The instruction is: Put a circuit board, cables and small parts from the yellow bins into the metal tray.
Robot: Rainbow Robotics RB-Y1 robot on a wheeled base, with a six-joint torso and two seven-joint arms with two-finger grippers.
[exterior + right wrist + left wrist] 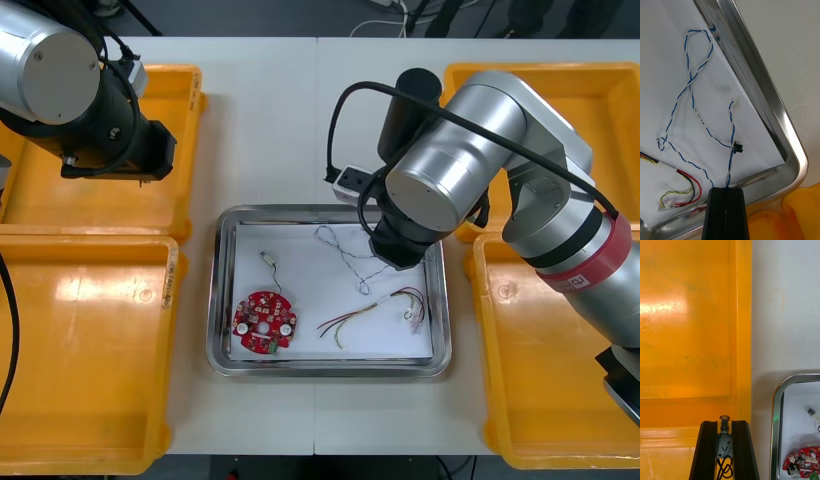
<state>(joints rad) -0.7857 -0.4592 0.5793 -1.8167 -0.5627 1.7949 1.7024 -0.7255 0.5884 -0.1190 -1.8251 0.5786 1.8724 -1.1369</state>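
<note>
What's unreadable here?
- Front view: right arm covers the right gripper's pinch on the twisted blue and white cable.
- Front view: left arm covers the left gripper over the yellow bin.
- Left wrist view: edge cuts off circuit board.
- Front view: small metal part in metal tray, too small to identify.

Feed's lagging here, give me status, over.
Right gripper shut on twisted blue and white cable, mostly lying in metal tray. Left gripper shut on small metal part over yellow bin. Circuit board in tray.

Bright, even light from above leaves white glare along the metal tray's rim, a broad sheen on one yellow bin, and soft shadows on the table.
</note>
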